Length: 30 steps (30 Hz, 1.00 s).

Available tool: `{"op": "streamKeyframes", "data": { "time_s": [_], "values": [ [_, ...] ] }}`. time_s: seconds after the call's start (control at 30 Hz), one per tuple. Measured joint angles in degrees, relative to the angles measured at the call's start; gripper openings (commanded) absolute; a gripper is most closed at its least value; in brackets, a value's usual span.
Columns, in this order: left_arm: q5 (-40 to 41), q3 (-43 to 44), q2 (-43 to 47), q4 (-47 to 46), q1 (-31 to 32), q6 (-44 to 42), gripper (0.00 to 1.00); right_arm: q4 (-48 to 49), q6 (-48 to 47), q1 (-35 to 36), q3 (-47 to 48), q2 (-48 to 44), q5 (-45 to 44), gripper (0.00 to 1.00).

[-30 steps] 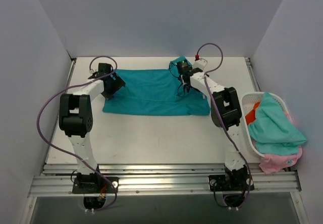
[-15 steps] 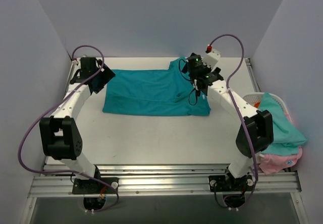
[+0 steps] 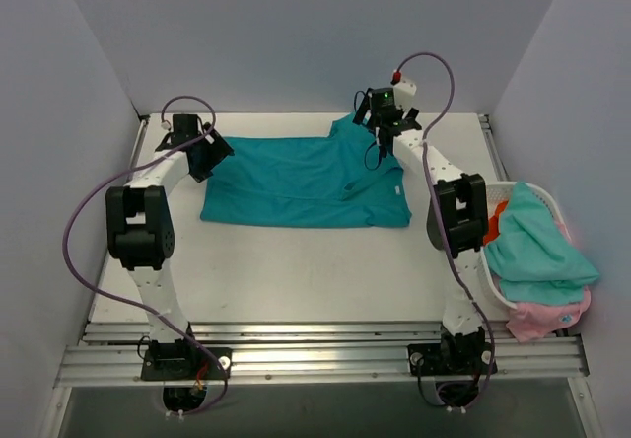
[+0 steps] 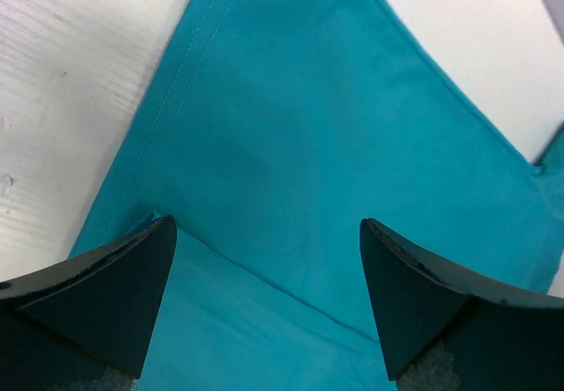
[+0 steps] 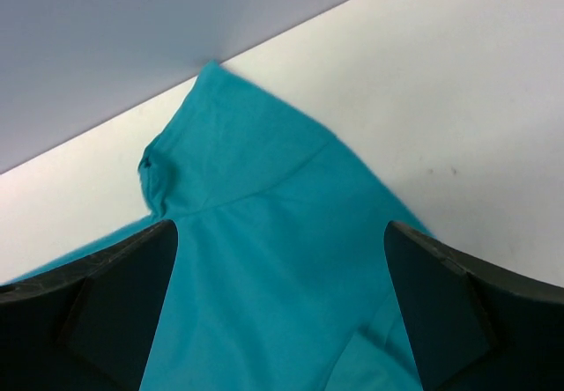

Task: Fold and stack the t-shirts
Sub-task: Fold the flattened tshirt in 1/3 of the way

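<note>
The teal shirt (image 3: pixel 296 183) lies spread on the counter (image 3: pixel 296 270). The left fingers (image 4: pixel 106 285) and right fingers (image 5: pixel 115 303) hang over its far corners, spread apart, gripping nothing.

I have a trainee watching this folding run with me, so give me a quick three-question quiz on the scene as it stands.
1. True or false: the left gripper is clamped on the teal t-shirt.
2. Where does the white basket sit? A) in the far left corner; B) at the right edge of the table; C) on top of the teal t-shirt.
3. In the right wrist view, which part of the teal t-shirt lies ahead of the right gripper?

Key: 1 false, its jaws stand open over the cloth. 2 B. 3 a sleeve, near the back wall.
</note>
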<state>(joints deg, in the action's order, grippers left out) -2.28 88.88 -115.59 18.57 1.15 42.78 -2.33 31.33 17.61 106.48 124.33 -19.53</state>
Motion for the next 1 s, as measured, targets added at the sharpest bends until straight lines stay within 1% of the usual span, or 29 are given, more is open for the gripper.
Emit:
{"op": "streamKeyframes", "data": {
  "time_s": [0.1, 0.23, 0.47, 0.6, 0.7, 1.0],
  "values": [
    [-1.1, 2.2, -3.8, 0.2, -0.3, -0.1, 0.94, 0.1, -2.1, -2.3, 8.2, 6.1, 1.6, 1.0],
    [-1.8, 8.6, -8.2, -0.1, -0.5, -0.4, 0.94, 2.0, -4.0, -5.0, 17.5, 13.5, 4.9, 1.0],
    [-2.6, 17.9, -14.1, -1.3, -0.9, -1.1, 0.94, 7.1, -4.7, -7.5, 26.9, 26.4, 12.4, 1.0],
    [-2.6, 20.9, -17.4, -1.6, -2.1, -1.3, 0.94, 9.4, -4.5, -7.9, 31.4, 32.8, 15.7, 1.0],
    [-2.6, 21.5, -18.5, -1.6, -2.8, -1.3, 0.94, 11.7, -4.1, -7.9, 32.9, 35.1, 17.8, 1.0],
    [-3.2, 20.2, -18.3, -3.3, -2.9, -1.2, 0.94, 16.1, -1.3, -7.3, 36.6, 37.6, 21.4, 1.0]
  ]
}}
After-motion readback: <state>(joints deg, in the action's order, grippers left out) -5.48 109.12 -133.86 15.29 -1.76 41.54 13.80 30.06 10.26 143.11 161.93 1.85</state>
